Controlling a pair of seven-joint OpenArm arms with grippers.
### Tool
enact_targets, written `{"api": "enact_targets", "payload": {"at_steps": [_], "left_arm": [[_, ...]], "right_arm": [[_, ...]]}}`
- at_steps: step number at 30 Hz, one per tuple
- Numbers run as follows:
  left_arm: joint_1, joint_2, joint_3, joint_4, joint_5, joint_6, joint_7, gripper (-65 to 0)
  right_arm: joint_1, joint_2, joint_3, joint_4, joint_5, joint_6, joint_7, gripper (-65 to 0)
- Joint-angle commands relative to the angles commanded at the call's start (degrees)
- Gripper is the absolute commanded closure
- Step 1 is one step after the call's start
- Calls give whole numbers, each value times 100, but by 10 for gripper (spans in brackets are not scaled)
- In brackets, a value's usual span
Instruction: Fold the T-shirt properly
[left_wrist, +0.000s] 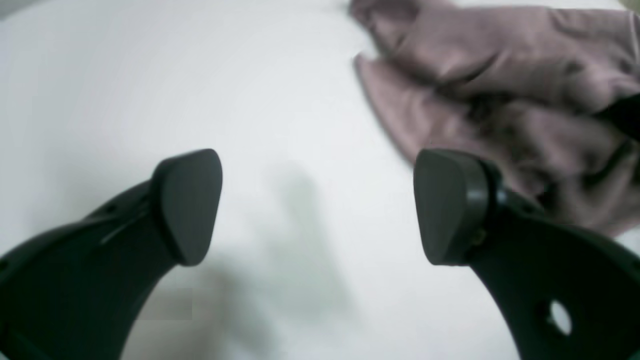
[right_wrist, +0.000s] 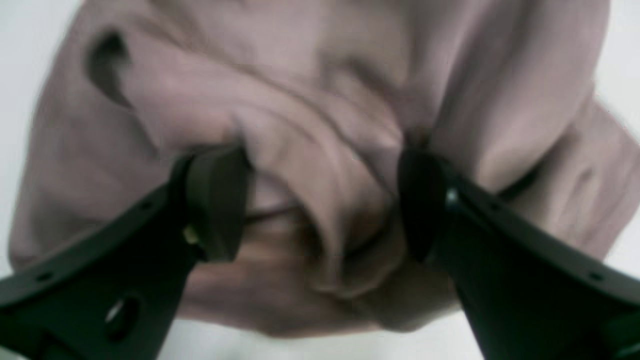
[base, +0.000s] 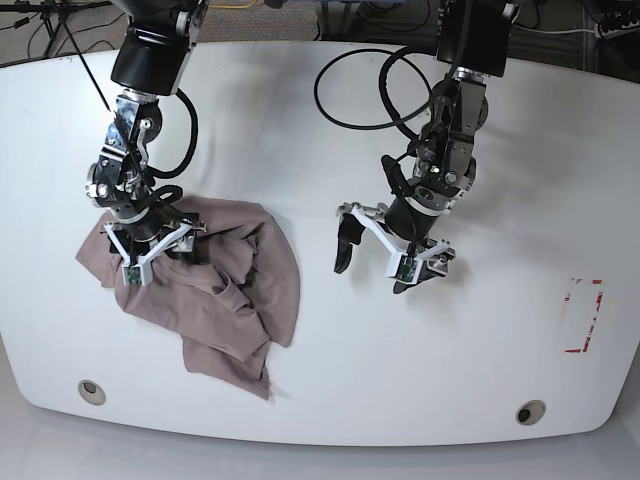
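Beside the crumpled mauve-brown cotton T-shirt (base: 215, 300), the left gripper (base: 385, 250) hangs spread and empty; the right gripper (right_wrist: 320, 200), jaws parted around a bunched ridge, risks pinching several layers.

Left gripper (base: 375, 262) hangs with fingers spread over bare white table (base: 450, 350); nothing between or under its fingers, open room on every side of it. Nearest obstacle to it is the crumpled shirt (base: 235, 300), off to its side with a clear strip of table between them. Right gripper (right_wrist: 320, 205) is down in the shirt's bunched folds, a thick ridge of cloth filling the gap between its fingers, cloth all around. A black cable (base: 360, 90) loops over the table behind the left arm.
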Motion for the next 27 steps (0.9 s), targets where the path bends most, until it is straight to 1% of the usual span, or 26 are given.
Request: {"api": "enact_targets", "payload": {"at_steps": [3,9,11,19,20,21,27], "left_arm": [[-114,41,153,-244,32,5,-31,-576],[-297,188,245,-405,65,13,0,-578],[-552,342,406,-583,27,28,-22,-579],[-850,642,522,-1048,30,39,-44,-581],[-1008,695,615,-1355,23,26,-71,-583],[-1165,695,708,-1661,16,14,-98,-584],[-1491,695,740,-2167,25,19,-176,-585]], "right_arm": [[-52,0,-12,74,-21,6,-9,-461],[-134,-5,28,183,-46,18,-17,-458],[-198,-54,-25,297,-35,23,-57,-460],[-233,-152,-58,389,-35,34,-59,-461],[-240,-159,-58,412,-53,35,-80,-461],[-246,-167,-59,434,-71,36,-102,-461],[-333,-142,-74,540,-70,36,-113,-462]]}}
